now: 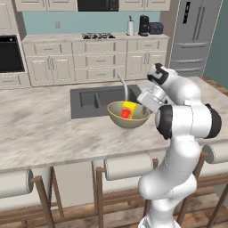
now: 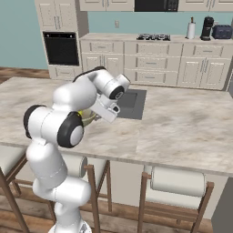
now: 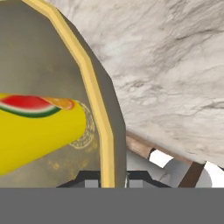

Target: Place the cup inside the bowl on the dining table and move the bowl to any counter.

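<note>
Left base view: the bowl [image 1: 128, 115] was seen at the centre of the frame, gripped at its right rim by the end effector [image 1: 144, 107] and apparently lifted just above the worktop [image 1: 40, 129], at the front edge of the dark sink [image 1: 89, 101]. The cup [image 1: 128, 109] was seen lying inside the bowl, yellow with a red patch facing the camera. A curved faucet [image 1: 123, 84] was seen just behind the bowl. Stools [image 1: 127, 167] were lined along the near edge of the worktop, in the lower part of the frame.

In the hand view, the two fingertips [image 3: 89, 178] were set narrowly on either side of the bowl's yellow-edged rim [image 3: 94, 87], so the end effector was closed on the bowl. The cup [image 3: 39, 127] was shown at the left of that frame, on its side within the bowl.

In the right base view, the bowl [image 2: 88, 117] was mostly hidden behind the arm, left of centre.
</note>
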Robot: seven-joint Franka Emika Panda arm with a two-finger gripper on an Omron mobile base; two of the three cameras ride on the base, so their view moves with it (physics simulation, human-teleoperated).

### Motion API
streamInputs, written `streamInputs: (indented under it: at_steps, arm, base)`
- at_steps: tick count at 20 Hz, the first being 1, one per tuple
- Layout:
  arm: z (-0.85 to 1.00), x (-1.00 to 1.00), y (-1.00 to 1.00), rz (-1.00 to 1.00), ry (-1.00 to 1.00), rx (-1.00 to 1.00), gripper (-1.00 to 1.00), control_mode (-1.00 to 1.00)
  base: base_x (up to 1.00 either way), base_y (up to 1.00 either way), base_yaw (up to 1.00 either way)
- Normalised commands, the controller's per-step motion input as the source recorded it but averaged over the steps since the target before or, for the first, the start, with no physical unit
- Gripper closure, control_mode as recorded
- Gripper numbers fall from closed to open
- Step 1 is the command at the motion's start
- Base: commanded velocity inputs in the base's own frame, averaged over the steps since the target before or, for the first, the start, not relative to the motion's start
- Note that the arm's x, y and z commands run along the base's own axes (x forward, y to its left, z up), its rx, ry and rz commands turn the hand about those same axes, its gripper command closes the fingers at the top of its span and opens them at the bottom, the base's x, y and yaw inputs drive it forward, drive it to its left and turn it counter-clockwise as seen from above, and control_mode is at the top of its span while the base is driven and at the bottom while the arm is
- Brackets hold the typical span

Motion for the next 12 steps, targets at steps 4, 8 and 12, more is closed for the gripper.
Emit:
streamInputs:
  at_steps: [4, 8, 12]
  arm:
    - [0.1, -0.52, -0.01, 0.0, 0.0, 0.0, 1.0, -1.0]
    - [0.12, -0.62, 0.0, 0.0, 0.0, 0.0, 1.0, -1.0]
    - [0.12, -0.6, 0.0, 0.0, 0.0, 0.0, 1.0, -1.0]
  base:
    - [0.0, 0.0, 0.0]
    - [0.0, 0.0, 0.0]
    - [0.0, 0.0, 0.0]
